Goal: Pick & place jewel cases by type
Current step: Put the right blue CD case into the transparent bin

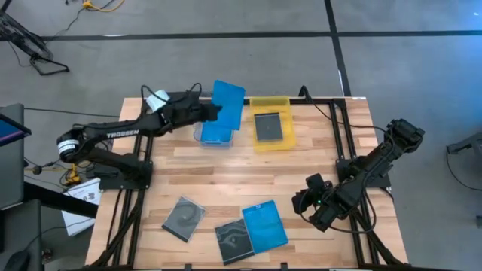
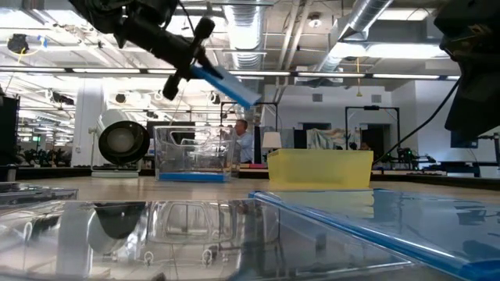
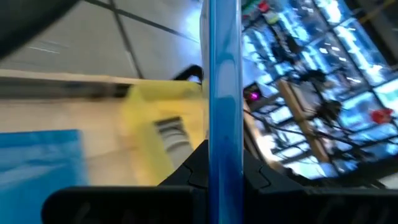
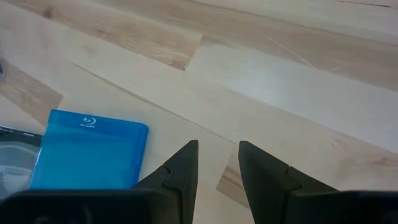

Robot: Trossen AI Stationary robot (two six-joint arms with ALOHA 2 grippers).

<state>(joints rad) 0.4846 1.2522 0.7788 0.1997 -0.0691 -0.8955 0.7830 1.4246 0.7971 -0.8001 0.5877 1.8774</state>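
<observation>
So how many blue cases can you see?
3: one held up by the left gripper, one inside the clear tray, one lying on the table's near edge. More could be hidden.

blue jewel case (image 3: 222,93) cut off at frame top, yellow tray (image 3: 163,127) blurred — contents indistinct

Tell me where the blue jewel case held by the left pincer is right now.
In the high view, the blue jewel case is at the table's far edge, held aloft by the left pincer over the clear tray, just left of the yellow tray.
</observation>
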